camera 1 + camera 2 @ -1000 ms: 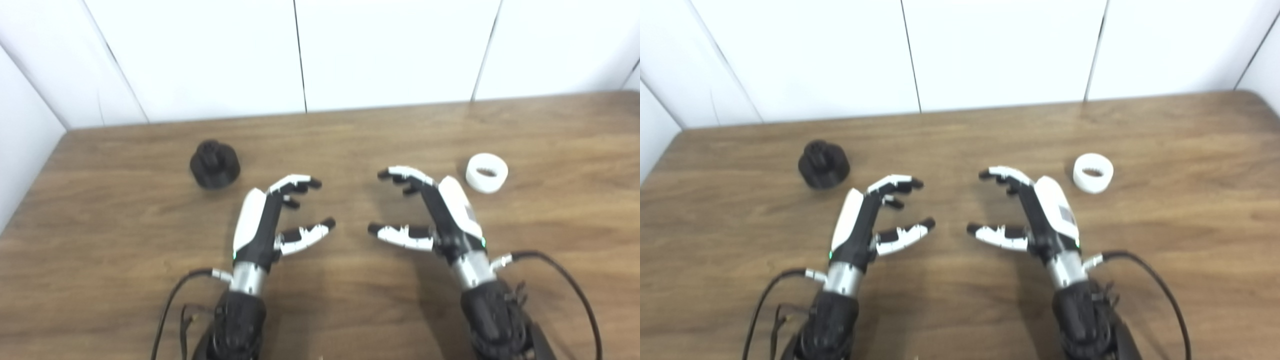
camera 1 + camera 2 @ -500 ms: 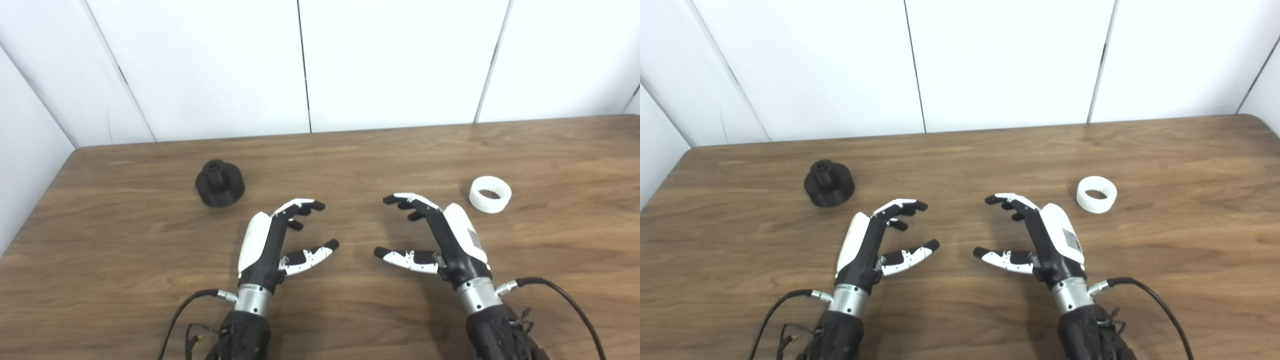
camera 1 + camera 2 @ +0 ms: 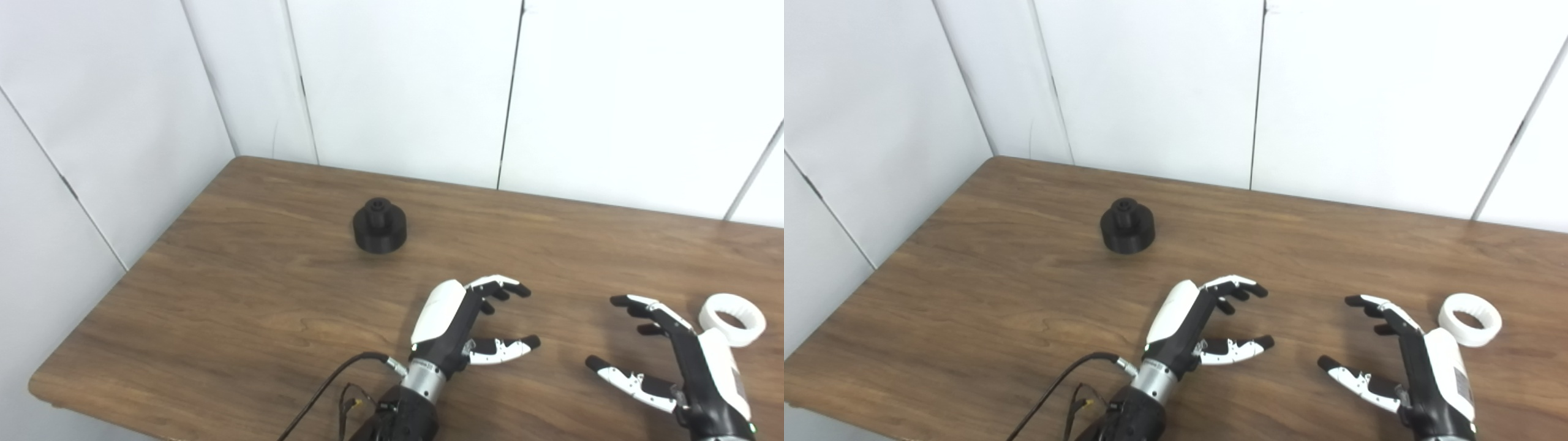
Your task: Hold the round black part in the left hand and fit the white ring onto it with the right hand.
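The round black part [image 3: 380, 225] stands upright on the wooden table [image 3: 257, 288], with a small hub on top. It lies well beyond and to the left of my left hand [image 3: 468, 321], which hovers open and empty, fingers curled apart. The white ring [image 3: 732, 311] lies flat on the table at the right edge of the left eye view. My right hand [image 3: 667, 355] is open too, just left of the ring and not touching it. In the right eye view the ring [image 3: 1469, 318] and right hand [image 3: 1402, 361] show more fully.
White wall panels [image 3: 398, 86] close the table's back and left sides. The table's left edge and near left corner [image 3: 43, 383] are in view. A black cable [image 3: 331, 389] trails from my left wrist.
The whole picture has shifted right and down, so the camera has turned left and up. Both hands stay open in much the same pose; the part and ring have not moved on the table.
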Motion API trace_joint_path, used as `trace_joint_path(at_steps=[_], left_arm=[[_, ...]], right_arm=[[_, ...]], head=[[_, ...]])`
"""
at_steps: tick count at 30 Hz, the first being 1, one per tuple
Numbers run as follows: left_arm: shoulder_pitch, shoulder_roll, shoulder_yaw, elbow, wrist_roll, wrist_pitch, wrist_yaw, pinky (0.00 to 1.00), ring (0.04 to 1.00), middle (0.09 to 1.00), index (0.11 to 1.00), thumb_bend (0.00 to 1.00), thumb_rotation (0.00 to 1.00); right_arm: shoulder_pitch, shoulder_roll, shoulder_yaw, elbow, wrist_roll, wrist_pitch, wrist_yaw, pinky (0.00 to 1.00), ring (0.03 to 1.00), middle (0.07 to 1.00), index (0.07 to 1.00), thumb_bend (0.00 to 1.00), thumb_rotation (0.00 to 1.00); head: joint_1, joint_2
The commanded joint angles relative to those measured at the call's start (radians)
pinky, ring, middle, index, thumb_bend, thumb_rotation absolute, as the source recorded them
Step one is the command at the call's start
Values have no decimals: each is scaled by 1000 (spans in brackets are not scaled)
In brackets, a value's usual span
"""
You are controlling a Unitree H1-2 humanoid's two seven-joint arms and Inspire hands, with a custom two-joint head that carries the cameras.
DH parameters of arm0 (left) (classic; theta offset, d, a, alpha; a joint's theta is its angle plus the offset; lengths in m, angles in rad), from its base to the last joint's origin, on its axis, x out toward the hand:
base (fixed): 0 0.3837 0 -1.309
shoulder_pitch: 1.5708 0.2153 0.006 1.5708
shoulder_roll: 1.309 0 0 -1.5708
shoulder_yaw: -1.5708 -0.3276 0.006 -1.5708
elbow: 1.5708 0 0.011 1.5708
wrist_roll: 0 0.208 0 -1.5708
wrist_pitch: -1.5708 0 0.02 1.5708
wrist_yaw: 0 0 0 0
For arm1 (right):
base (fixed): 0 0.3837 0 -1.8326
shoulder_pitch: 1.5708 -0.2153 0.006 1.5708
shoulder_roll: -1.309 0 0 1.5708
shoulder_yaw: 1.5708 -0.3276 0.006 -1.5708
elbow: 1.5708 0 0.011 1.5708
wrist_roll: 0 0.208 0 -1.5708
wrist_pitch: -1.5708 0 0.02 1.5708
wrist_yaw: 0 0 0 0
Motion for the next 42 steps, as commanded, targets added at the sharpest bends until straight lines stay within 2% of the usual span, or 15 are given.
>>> trace_joint_path(at_steps=[1, 7, 10, 13, 17, 22, 29, 31, 37, 42], left_arm=[[-31, -7, 1, -8, 9, -23, 26, 625, 725, 755, 656, 653, 214], [-24, -3, 7, -31, 49, 8, 40, 634, 735, 770, 663, 660, 222], [-22, -2, 15, -46, 122, 64, 65, 673, 813, 862, 722, 741, 374], [-25, 5, 27, -79, 205, 165, 53, 818, 963, 974, 804, 840, 474], [-34, 16, 47, -105, 263, 259, 37, 984, 999, 999, 848, 942, 499], [-49, 44, 68, -116, 264, 300, 24, 1000, 1000, 1000, 860, 989, 478], [-62, 72, 76, -133, 336, 366, 43, 970, 1000, 1000, 838, 982, 492], [-66, 74, 83, -140, 353, 390, 43, 994, 1000, 1000, 836, 967, 480], [-79, 78, 118, -131, 391, 423, 109, 1000, 1000, 1000, 828, 963, 496], [-88, 108, 144, -122, 412, 432, 135, 1000, 1000, 1000, 842, 925, 525]], right_arm=[[-29, 2, -10, -23, 6, -43, -17, 669, 765, 782, 722, 699, 191], [-29, 3, -9, -32, 6, -33, -9, 672, 765, 785, 720, 702, 184], [-28, 2, -10, -33, 3, -37, -12, 670, 763, 783, 718, 706, 175], [-29, -2, -12, -32, 4, -35, -9, 664, 761, 783, 719, 704, 187], [-32, -7, -13, -25, 5, -39, -8, 665, 761, 784, 722, 699, 215], [-37, -7, -16, -23, 13, -40, -7, 662, 757, 780, 719, 704, 212], [-43, -15, -18, -16, 16, -40, -4, 656, 756, 785, 722, 703, 221], [-45, -16, -18, -14, 16, -43, -6, 656, 757, 785, 722, 703, 212], [-45, -13, -21, -7, 21, -48, -12, 657, 757, 782, 717, 707, 210], [-44, -14, -24, -9, 15, -40, -9, 667, 764, 785, 720, 699, 204]], head=[[1, 1], [5, 2], [8, 2], [10, 2], [14, 1], [18, 4], [29, 3], [30, 2], [37, 1], [41, 0]])
